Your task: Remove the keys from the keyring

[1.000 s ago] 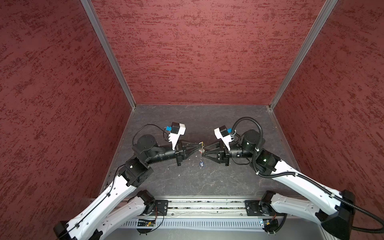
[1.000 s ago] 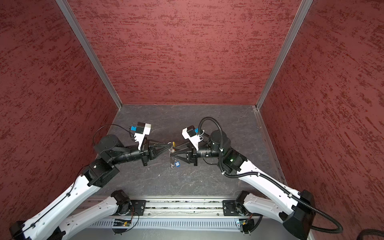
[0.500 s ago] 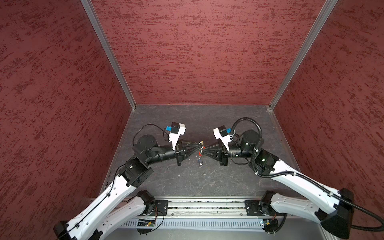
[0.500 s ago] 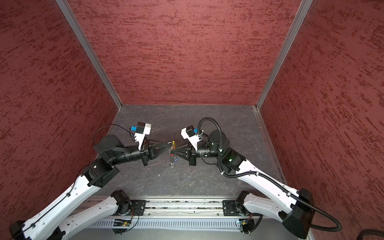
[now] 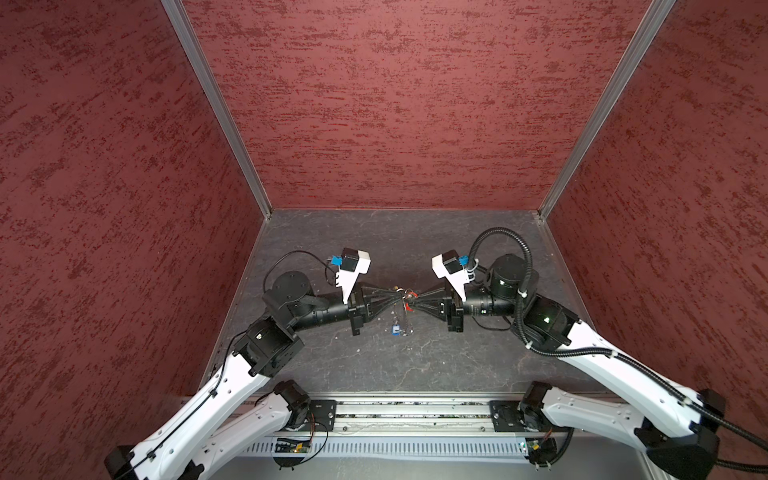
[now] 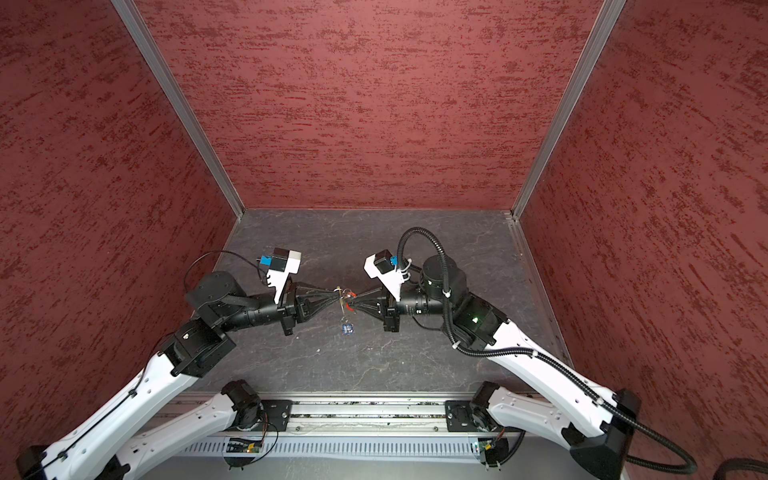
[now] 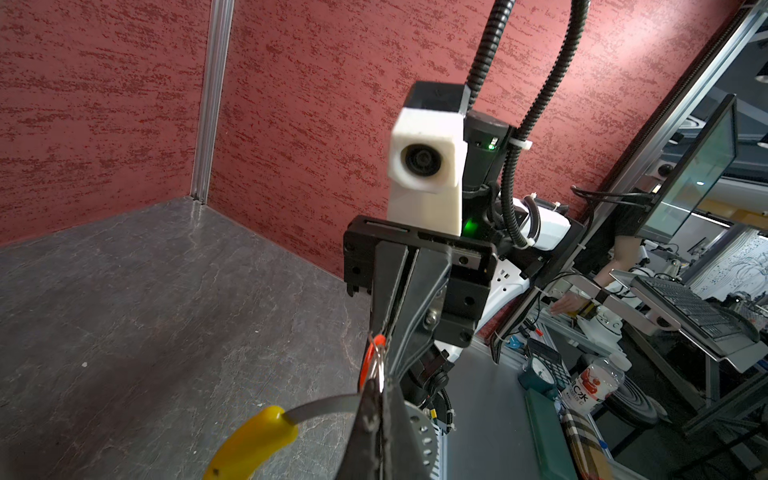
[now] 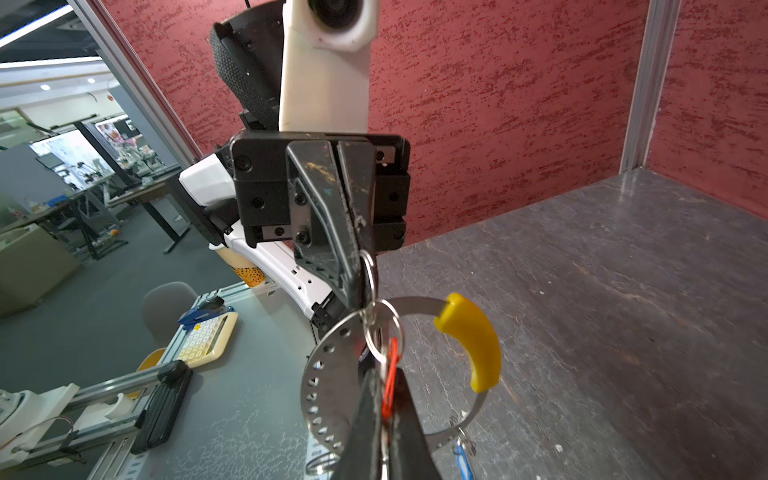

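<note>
Left claw [image 5: 395, 296] clamped shut on keyring [image 8: 328, 374] band. Right claw [image 5: 415, 300] clamped on red-tagged key [image 8: 390, 386]. Both held above bench [image 5: 415, 365] centre. Blue-tagged key [image 5: 396, 329] dangled below. Judged light, stiff, slippery metal; grasp keys by tags.

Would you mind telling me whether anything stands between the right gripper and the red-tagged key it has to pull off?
Nothing visible does: the right gripper is shut on the red-tagged key, and the left gripper clamps the keyring opposite. The blue-tagged key hangs below them.
</note>
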